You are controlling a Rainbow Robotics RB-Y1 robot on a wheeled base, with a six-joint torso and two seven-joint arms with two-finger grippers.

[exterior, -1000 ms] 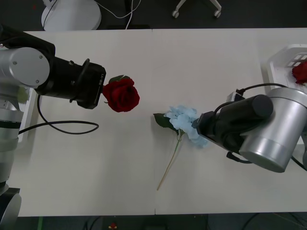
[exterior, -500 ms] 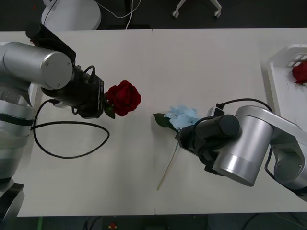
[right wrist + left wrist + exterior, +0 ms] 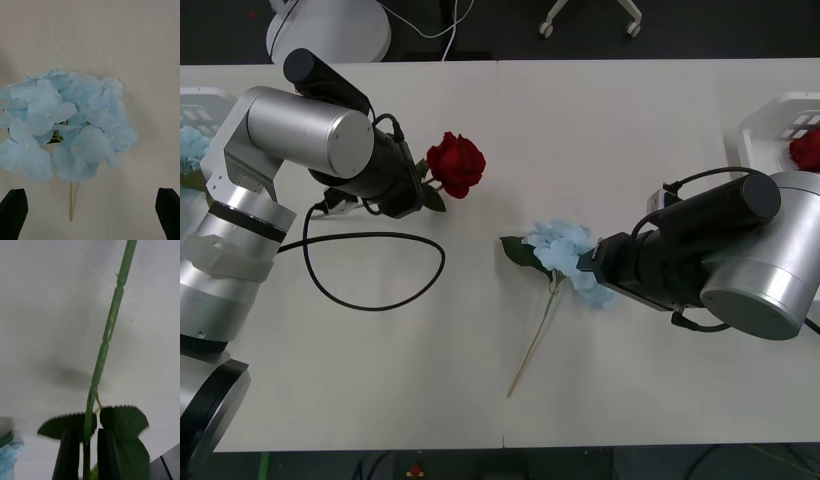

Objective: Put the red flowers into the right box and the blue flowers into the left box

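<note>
Left pincer (image 3: 83, 450) releases a light, stiff rose (image 3: 456, 163) stem; right pincer (image 3: 90, 210), spread wide, frames the soft blue flower (image 3: 67, 127); best taken by its stem.

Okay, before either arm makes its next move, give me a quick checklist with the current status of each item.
1. Left gripper opening around the rose stem: ok.
2. Rose lifted off the table: cannot tell.
3. Right gripper open, fingers either side of the blue flower: ok.
4. Blue flower lying free on the table, not yet gripped: ok.
5. Right box has room beside the rose already in it: ok.
6. Left box reachable at the table's left edge: cannot tell.
</note>
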